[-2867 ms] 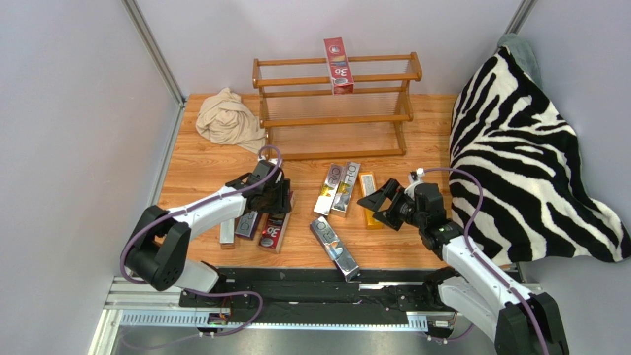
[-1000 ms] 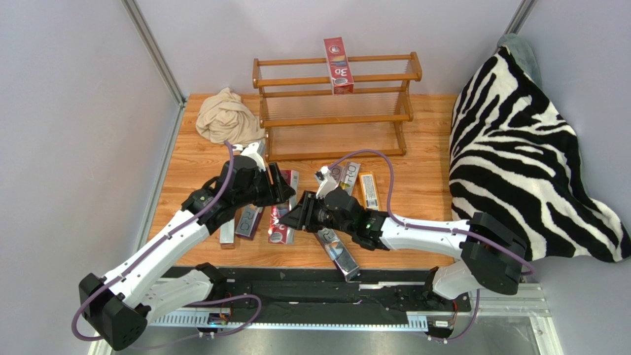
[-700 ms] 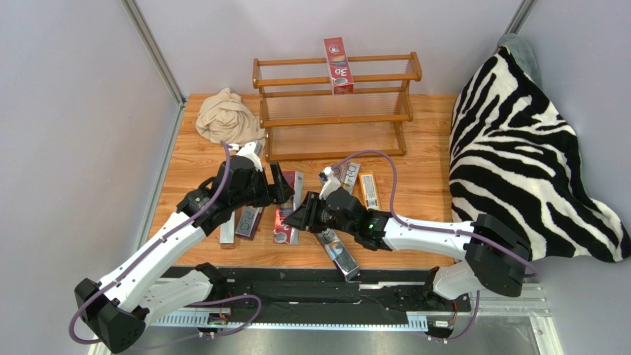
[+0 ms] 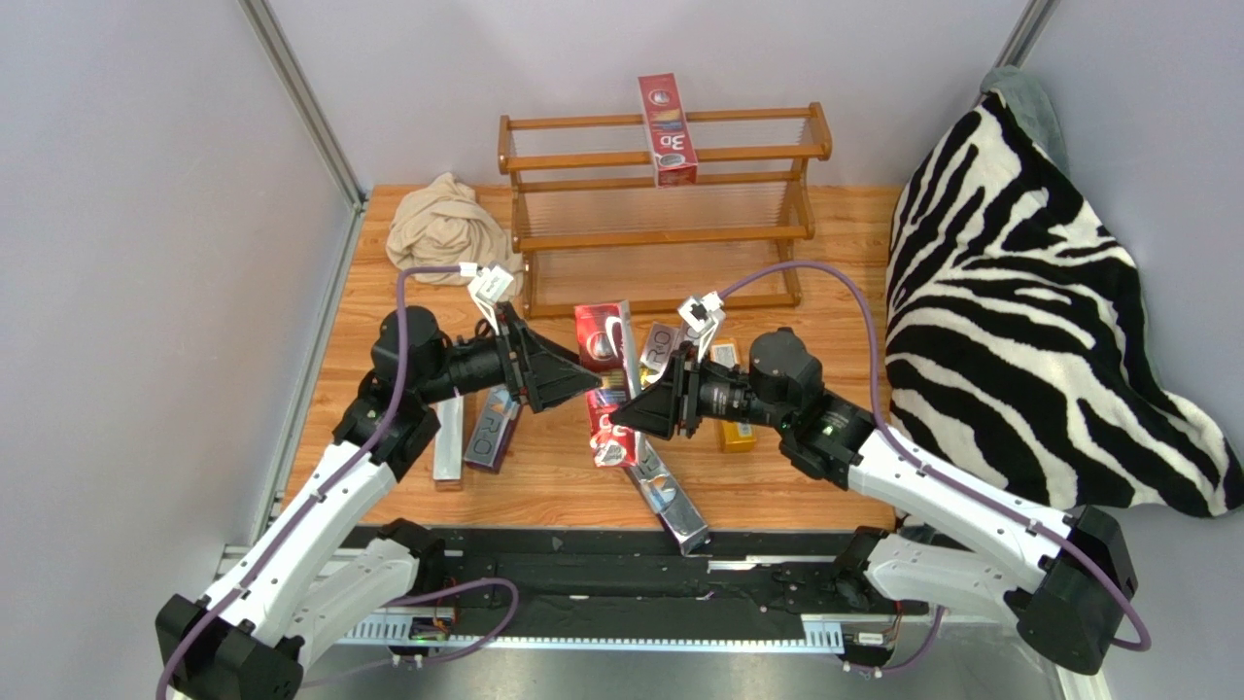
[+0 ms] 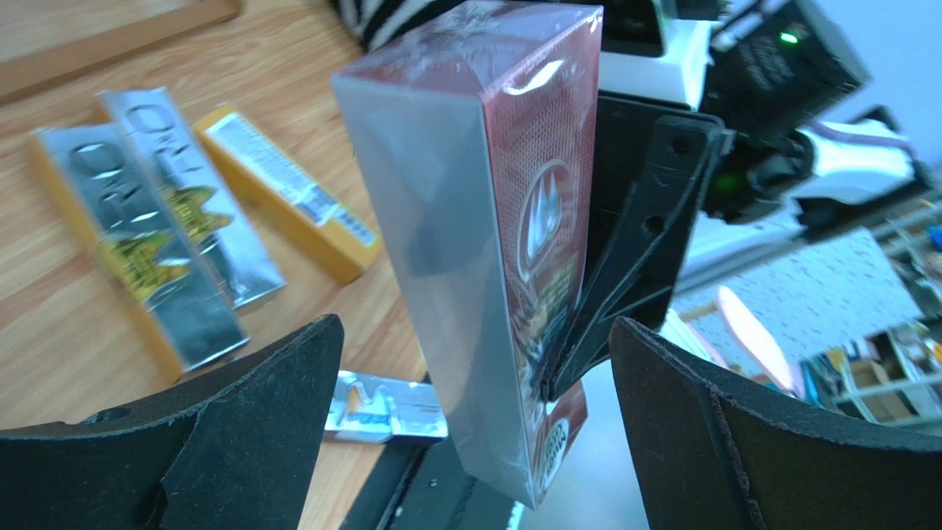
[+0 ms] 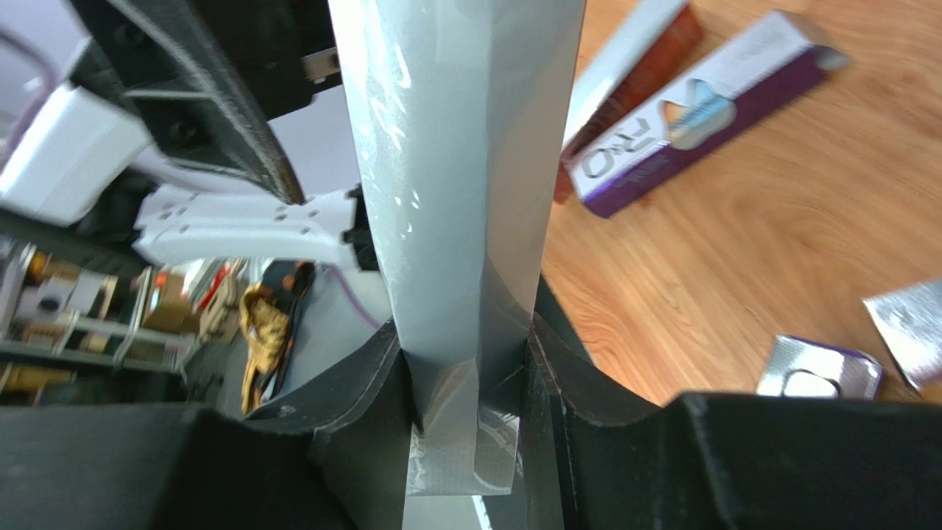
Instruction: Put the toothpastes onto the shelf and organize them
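Gripping the red carton [image 4: 599, 339] [image 5: 487, 221] [image 6: 464, 166]: right gripper [image 4: 631, 411] [image 6: 470, 364], fingers clamped on the carton's front half. Carton is lifted off the table [image 4: 832, 292], roughly level, its long side running front to back, mid-air between the two arms in front of the shelf [image 4: 657, 234]. Left gripper [image 4: 584, 382] [image 5: 470, 331] has its fingers spread wide, one on each side of the carton; left wrist view shows gaps on both sides, no contact. Shelf holds one other red box [image 4: 667, 129], lying flat across the top rails, at about the centre; the lower tiers show only bare slats. On the table: two silver cartons [image 5: 144, 221] and the orange carton [image 5: 288, 193] flat, side by side, under and behind the right arm; another silver one [image 4: 665, 496] lies angled near the front edge. A further group of cartons [image 4: 489, 430] lies flat under the left arm; exact count there is unclear. Cloth [image 4: 446, 234] sits bunched left of the shelf, striped blanket [image 4: 1022, 292] on the right.
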You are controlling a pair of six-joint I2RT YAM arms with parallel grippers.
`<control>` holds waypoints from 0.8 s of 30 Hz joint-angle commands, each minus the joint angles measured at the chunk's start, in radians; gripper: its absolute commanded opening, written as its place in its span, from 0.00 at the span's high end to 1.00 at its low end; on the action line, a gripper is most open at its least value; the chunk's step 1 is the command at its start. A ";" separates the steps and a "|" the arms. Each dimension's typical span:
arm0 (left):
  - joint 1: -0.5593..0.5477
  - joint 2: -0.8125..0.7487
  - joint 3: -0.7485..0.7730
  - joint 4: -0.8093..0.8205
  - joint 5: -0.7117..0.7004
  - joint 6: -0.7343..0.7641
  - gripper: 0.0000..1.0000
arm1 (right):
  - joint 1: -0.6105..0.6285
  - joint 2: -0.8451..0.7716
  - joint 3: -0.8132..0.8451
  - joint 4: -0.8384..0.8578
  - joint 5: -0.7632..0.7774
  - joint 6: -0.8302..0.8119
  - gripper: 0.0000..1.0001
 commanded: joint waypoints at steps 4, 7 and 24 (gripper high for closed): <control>0.004 -0.010 0.015 0.196 0.207 -0.055 0.03 | 0.004 -0.004 0.072 0.140 -0.270 -0.050 0.74; 0.004 -0.021 -0.016 0.277 0.235 -0.102 0.06 | 0.003 0.024 0.081 0.134 -0.293 -0.057 0.74; -0.015 -0.001 -0.020 0.290 0.221 -0.118 0.64 | 0.012 0.077 0.119 0.091 -0.261 -0.091 0.68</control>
